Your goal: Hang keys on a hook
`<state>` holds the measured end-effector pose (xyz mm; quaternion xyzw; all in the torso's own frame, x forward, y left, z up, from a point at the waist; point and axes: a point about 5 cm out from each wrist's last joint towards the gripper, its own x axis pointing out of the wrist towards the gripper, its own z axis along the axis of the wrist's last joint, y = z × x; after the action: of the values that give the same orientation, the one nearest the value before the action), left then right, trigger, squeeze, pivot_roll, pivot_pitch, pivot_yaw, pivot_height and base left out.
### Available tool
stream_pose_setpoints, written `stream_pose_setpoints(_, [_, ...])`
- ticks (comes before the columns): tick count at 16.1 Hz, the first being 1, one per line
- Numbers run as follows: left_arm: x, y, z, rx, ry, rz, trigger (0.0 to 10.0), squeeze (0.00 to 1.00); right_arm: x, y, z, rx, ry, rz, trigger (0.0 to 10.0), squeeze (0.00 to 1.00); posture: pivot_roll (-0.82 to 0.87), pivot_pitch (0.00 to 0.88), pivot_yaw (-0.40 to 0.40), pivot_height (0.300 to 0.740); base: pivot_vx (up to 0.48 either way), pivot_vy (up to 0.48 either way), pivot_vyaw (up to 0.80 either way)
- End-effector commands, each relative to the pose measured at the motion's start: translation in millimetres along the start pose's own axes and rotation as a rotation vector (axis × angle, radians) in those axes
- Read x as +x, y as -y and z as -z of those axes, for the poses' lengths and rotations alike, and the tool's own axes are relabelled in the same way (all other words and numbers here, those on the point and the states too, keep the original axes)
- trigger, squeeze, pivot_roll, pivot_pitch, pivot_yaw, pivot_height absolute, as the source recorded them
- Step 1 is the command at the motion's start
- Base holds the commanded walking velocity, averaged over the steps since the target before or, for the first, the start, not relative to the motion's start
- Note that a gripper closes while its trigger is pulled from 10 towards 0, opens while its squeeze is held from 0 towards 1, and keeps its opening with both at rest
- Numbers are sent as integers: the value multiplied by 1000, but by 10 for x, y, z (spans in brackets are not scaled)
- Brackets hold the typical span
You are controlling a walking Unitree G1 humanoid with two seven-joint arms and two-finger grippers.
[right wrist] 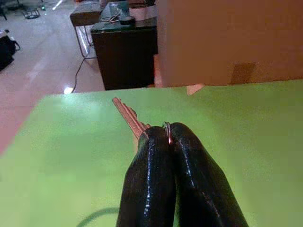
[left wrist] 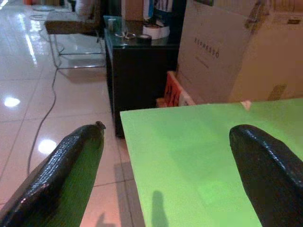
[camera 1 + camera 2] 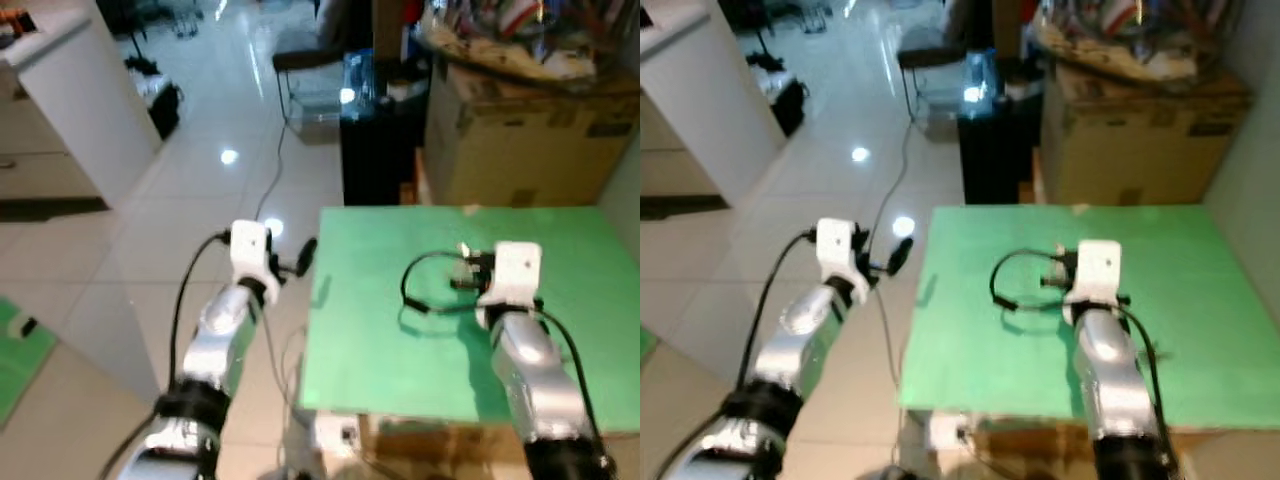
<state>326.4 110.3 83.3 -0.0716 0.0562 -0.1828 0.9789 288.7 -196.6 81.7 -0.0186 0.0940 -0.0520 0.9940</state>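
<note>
- Key [image 1: 127, 116]: a flat metal blade sticks out from between the tips of the right gripper [image 1: 166, 135], with a sliver of ring visible at the pinch. It sits over the green table [image 3: 380, 340], near the middle, lifted clear of the surface.
- Handling, judged: light, rigid and smooth metal, likely to pivot or slip in a two-finger pinch. The ring is the part that must go over a hook, so a hold on the key's head or the ring's edge, leaving the loop free, looks best. Any further keys on the ring cannot be made out.
- Right gripper: fingers pressed together, clamped on the key at the ring end.
- Left gripper [image 3: 300, 258]: fingers spread wide with nothing between them, held off the table's left edge over the floor.
- Table surface: matte green, flat, bare apart from the black cable [image 3: 425, 285] looping from the right arm.
- Room: glossy tiled floor [image 3: 200, 190] with lamp glare, a black cabinet [image 3: 375, 150] and a large cardboard box [image 3: 520, 140] just behind the table, a white counter [image 3: 70, 100] to the left.
- No hook can be identified in these views.
</note>
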Motion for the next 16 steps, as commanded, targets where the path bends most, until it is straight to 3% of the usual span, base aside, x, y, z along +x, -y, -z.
stream_pose_setpoints(1, [-54, -112, -8, 32, 2, -34, 10000, 0, -9, -136, 20, 10, 7, -30, 10000, 0, -171, 0, 142, 740, 0, 0, 725])
stream_pose_setpoints(4, [-77, -226, -44, 48, 8, -87, 10000, 0, -13, -250, 101, 31, -7, -63, 10000, 0, -148, 0, 124, 740, 0, 0, 704])
stream_pose_setpoints(7, [-189, -361, -30, 34, 12, -157, 10000, 0, -17, -239, 109, 81, 12, -39, 10000, 0, -128, 0, 97, 740, 0, 0, 663])
stream_pose_setpoints(9, [-415, -515, 63, -13, 31, -316, 10000, 0, -41, -238, 53, 47, 58, -53, 10000, 0, -97, 0, 51, 740, 0, -240, 638])
stream_pose_setpoints(11, [-571, -508, 162, -40, 22, -365, 10000, 0, -16, -264, 65, 24, 47, -93, 10000, 0, -62, 0, 6, 740, 0, -480, 634])
stream_pose_setpoints(13, [-616, -474, 158, -18, 29, -366, 10000, 0, -2, -273, 62, 16, 44, -112, 10000, 0, -56, 0, -3, 740, 0, -480, 638])
stream_pose_setpoints(16, [-659, -292, 104, 136, 49, -289, 10000, 0, 92, -246, 53, 49, 35, -135, 10000, 0, -20, 0, -3, 740, 0, -480, 627])
